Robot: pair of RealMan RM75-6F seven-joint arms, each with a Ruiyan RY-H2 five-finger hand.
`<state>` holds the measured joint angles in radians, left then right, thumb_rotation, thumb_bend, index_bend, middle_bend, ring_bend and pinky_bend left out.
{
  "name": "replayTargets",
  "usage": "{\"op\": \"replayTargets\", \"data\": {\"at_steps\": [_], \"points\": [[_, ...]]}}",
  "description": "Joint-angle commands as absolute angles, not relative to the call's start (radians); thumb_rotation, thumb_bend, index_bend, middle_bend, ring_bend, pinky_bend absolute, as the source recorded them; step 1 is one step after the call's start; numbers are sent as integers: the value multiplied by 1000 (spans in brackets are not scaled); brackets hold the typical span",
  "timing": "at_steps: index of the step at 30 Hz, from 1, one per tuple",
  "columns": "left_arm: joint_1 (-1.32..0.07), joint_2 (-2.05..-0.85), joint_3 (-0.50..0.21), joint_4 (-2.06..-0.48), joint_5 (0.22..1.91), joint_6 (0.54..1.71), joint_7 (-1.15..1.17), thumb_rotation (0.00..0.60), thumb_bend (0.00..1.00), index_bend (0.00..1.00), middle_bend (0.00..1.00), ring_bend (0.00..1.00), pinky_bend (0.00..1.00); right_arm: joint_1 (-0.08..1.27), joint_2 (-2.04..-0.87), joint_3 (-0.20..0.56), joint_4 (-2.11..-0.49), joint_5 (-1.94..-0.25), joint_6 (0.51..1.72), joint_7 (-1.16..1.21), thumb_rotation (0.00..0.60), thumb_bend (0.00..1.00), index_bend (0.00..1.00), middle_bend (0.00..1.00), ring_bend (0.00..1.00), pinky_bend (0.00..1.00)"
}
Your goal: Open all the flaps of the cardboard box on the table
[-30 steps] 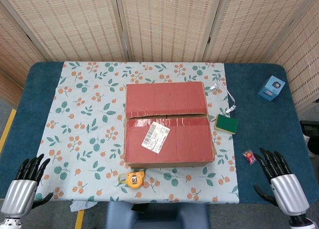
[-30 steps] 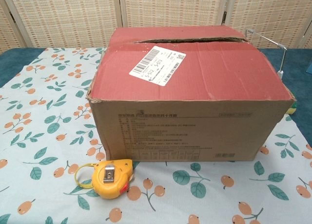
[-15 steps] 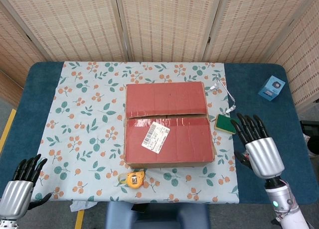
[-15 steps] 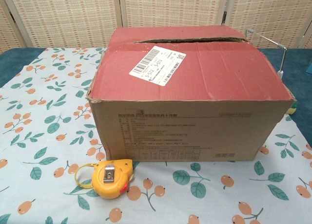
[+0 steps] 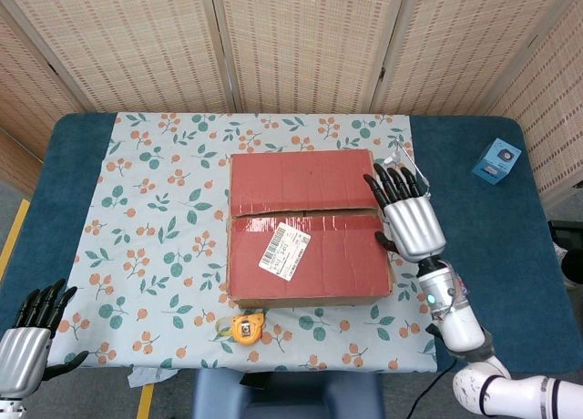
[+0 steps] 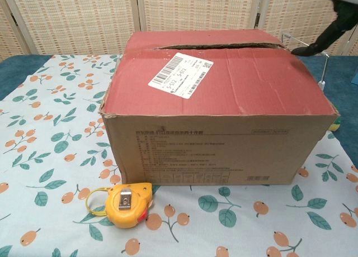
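A cardboard box [image 5: 308,228] [image 6: 215,106] with red top flaps stands mid-table; both top flaps lie down, with a narrow seam between them and a white label on the near flap. My right hand [image 5: 408,214] hovers with fingers spread at the box's right edge, by the seam; whether it touches the box I cannot tell. In the chest view its dark thumb and part of its silver palm show at the upper right. My left hand [image 5: 27,346] hangs open off the table's near left corner, far from the box.
A yellow tape measure [image 5: 244,326] [image 6: 127,204] lies in front of the box. A wire stand [image 5: 414,168] rises right of the box, behind my right hand. A blue cube [image 5: 496,159] sits far right. The floral cloth [image 5: 155,209] covers the table's middle.
My right hand has risen from the near right corner of the table and moved in to the box's right edge, now covering the green sponge. The left hand has barely moved.
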<state>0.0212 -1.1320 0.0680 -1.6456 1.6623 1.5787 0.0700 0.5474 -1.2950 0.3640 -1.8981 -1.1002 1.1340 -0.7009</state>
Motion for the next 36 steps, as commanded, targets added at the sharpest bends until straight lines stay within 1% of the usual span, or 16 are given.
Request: {"op": "replayTargets", "data": {"at_steps": [1, 11, 17, 20, 30, 36], "points": [[21, -1124, 70, -1641, 1666, 1580, 45, 600, 168, 0, 0, 0, 0, 599, -1342, 379, -1842, -1053, 1108, -712, 600, 285, 48, 0, 0, 0], [9, -1105, 59, -1618, 1628, 1555, -45, 600, 168, 0, 0, 0, 0, 733, -1432, 396, -1675, -926, 1069, -725, 600, 284, 48, 0, 0, 0], [5, -1100, 55, -1611, 1619, 1548, -70, 600, 172, 0, 0, 0, 0, 778, -1457, 398, -1619, -889, 1057, -717, 600, 284, 48, 0, 0, 0], [5, -1099, 54, -1607, 1614, 1546, -82, 600, 172, 0, 0, 0, 0, 816, -1469, 418, -1583, -860, 1044, -703, 600, 284, 48, 0, 0, 0], [5, -1099, 57, -1602, 1619, 1546, -87, 600, 172, 0, 0, 0, 0, 894, -1407, 494, -1621, -755, 1050, -696, 600, 284, 48, 0, 0, 0], [-4, -1101, 47, -1592, 1585, 1519, -100, 600, 172, 0, 0, 0, 0, 962, -1363, 546, -1569, -640, 1017, -701, 600, 284, 49, 0, 0, 0]]}}
